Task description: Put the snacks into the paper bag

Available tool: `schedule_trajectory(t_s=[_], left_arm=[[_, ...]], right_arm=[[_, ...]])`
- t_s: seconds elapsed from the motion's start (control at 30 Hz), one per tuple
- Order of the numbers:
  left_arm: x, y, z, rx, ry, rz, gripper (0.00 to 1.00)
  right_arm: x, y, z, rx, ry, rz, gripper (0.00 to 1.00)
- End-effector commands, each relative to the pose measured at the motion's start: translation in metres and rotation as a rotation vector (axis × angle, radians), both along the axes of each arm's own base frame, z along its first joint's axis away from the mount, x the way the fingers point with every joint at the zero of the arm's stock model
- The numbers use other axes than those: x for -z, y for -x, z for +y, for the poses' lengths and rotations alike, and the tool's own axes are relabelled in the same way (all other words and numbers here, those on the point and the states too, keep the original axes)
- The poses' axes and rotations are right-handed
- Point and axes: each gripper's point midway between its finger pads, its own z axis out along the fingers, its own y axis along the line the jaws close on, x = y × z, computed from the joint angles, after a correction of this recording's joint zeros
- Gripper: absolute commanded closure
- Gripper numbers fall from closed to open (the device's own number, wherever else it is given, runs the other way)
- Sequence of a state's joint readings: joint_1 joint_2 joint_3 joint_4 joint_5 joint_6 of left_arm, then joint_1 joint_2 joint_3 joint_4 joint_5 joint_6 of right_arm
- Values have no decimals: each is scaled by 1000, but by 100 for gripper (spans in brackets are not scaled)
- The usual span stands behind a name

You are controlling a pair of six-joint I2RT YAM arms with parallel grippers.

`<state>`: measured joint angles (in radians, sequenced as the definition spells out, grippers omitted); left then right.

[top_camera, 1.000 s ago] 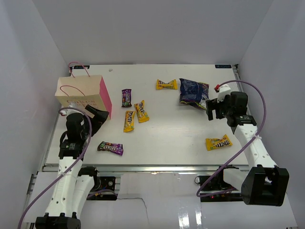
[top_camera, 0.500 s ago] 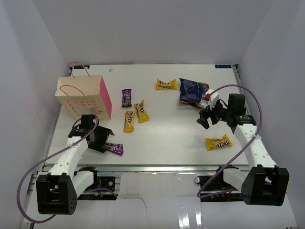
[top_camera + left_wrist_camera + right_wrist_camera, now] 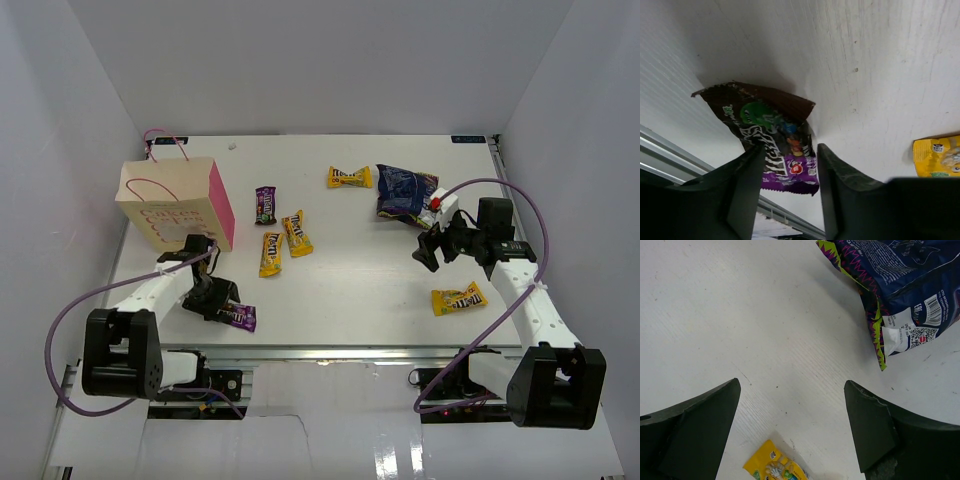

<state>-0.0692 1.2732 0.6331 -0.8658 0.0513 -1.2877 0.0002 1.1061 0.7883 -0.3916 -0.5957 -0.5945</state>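
The paper bag (image 3: 170, 205) stands upright at the left, beige with a pink side. A dark purple-brown packet (image 3: 240, 317) lies near the front edge. My left gripper (image 3: 216, 298) is low over it, open, with a jaw on each side of its purple end (image 3: 772, 130); the packet still lies flat. My right gripper (image 3: 432, 250) is open and empty (image 3: 791, 385) above bare table, between the dark blue snack bag (image 3: 405, 192) (image 3: 900, 270) and a yellow packet (image 3: 459, 298) (image 3: 777, 467).
Three more yellow packets lie mid-table, at the back (image 3: 349, 177), in the middle (image 3: 296, 232) and just in front of that (image 3: 271, 253). One also shows in the left wrist view (image 3: 937, 157). A second purple-brown packet (image 3: 265, 204) lies right of the bag. The metal front rail (image 3: 300, 350) is just in front of the left gripper.
My left arm has swung down from beside the paper bag to the purple packet at the front. My right gripper moved a little left, off the blue bag, then stayed still.
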Motion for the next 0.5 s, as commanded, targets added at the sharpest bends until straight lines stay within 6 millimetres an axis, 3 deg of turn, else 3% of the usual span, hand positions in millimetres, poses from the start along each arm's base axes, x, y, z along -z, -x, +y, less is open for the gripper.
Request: schedule_trajectory(t_s=[0.0, 0.17, 0.23, 0.3, 0.37, 0.47], left_arm=[[4, -5, 14, -69, -80, 9, 46], [-8, -10, 15, -52, -89, -53, 84], [-16, -12, 17, -40, -100, -82, 93], [-27, -16, 21, -36, -119, -128, 100], [-42, -26, 22, 5, -129, -186, 100], [-83, -50, 16, 133, -130, -366, 100]], right_arm=[[-1, -6, -4, 11, 9, -28, 10], [-3, -7, -6, 22, 13, -33, 10], [-3, -7, -6, 22, 14, -34, 10], [-5, -8, -7, 26, 13, -38, 10], [-6, -9, -6, 24, 11, -40, 10], [-8, -10, -6, 23, 12, -44, 10]])
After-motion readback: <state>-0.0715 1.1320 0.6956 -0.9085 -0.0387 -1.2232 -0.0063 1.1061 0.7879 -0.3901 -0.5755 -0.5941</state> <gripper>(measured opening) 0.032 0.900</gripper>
